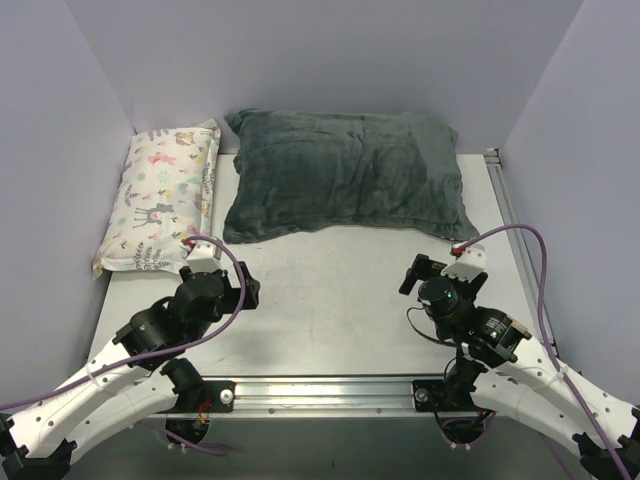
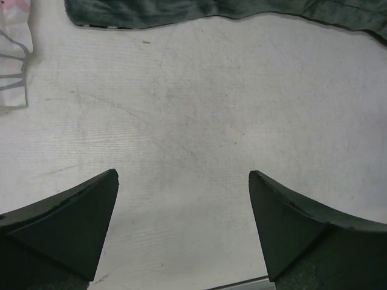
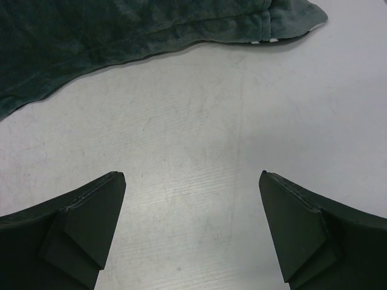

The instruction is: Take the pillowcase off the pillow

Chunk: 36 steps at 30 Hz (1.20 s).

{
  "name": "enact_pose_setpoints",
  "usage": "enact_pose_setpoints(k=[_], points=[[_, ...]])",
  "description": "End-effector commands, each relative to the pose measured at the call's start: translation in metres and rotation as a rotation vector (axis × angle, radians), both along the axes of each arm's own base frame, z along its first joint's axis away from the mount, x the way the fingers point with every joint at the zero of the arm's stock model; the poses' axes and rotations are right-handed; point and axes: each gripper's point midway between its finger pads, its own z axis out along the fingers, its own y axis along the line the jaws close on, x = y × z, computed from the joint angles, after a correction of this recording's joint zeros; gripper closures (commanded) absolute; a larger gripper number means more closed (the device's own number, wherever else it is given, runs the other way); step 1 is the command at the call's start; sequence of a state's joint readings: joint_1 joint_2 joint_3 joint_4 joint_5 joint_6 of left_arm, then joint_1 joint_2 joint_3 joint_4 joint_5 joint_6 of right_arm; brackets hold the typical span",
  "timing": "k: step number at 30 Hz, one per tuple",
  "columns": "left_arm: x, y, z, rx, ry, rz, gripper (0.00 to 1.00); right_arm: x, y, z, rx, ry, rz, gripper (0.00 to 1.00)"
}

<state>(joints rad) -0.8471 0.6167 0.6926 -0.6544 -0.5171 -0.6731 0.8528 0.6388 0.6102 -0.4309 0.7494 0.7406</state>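
The dark grey-green plush pillowcase point(image 1: 342, 175) lies stuffed and flat at the back middle of the table. The white pillow is hidden inside it. Its near edge shows at the top of the left wrist view point(image 2: 230, 9) and the right wrist view point(image 3: 121, 30), where a bit of patterned lining peeks out at the corner. My left gripper point(image 1: 232, 282) is open and empty over bare table, in front of the case's left corner. My right gripper point(image 1: 418, 272) is open and empty in front of the case's right corner.
A smaller pillow with pastel deer-and-flower print point(image 1: 160, 197) lies at the back left, beside the pillowcase; its edge shows in the left wrist view point(image 2: 13, 54). Purple-grey walls close in the table on three sides. A metal rail point(image 1: 320, 390) runs along the near edge.
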Motion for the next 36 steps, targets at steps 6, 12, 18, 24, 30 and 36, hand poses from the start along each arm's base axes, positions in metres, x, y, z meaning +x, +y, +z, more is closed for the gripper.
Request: enact_pose_setpoints(k=[6, 12, 18, 24, 30, 36], points=[[0.004, -0.001, 0.007, -0.009, -0.019, 0.005, 0.03, 0.003, 0.009, 0.007, -0.014, 0.005, 0.041, 0.00], [0.009, -0.006, 0.014, -0.015, -0.028, 0.005, 0.03, 0.003, 0.015, 0.006, -0.017, 0.015, 0.079, 0.00], [0.013, -0.008, 0.017, -0.018, -0.036, 0.019, 0.03, 0.001, 0.017, 0.003, -0.027, 0.019, 0.109, 0.00], [0.053, -0.011, 0.041, -0.038, -0.120, 0.124, 0.03, 0.030, 0.020, 0.030, -0.081, -0.035, 0.114, 0.00], [0.114, 0.012, 0.062, 0.031, -0.132, 0.266, 0.03, 0.097, -0.002, 0.052, 0.042, 0.069, 0.016, 0.00], [0.193, 0.015, 0.057, -0.141, -0.173, 0.174, 0.02, 0.161, -0.018, 0.029, 0.204, 0.118, -0.031, 0.00]])
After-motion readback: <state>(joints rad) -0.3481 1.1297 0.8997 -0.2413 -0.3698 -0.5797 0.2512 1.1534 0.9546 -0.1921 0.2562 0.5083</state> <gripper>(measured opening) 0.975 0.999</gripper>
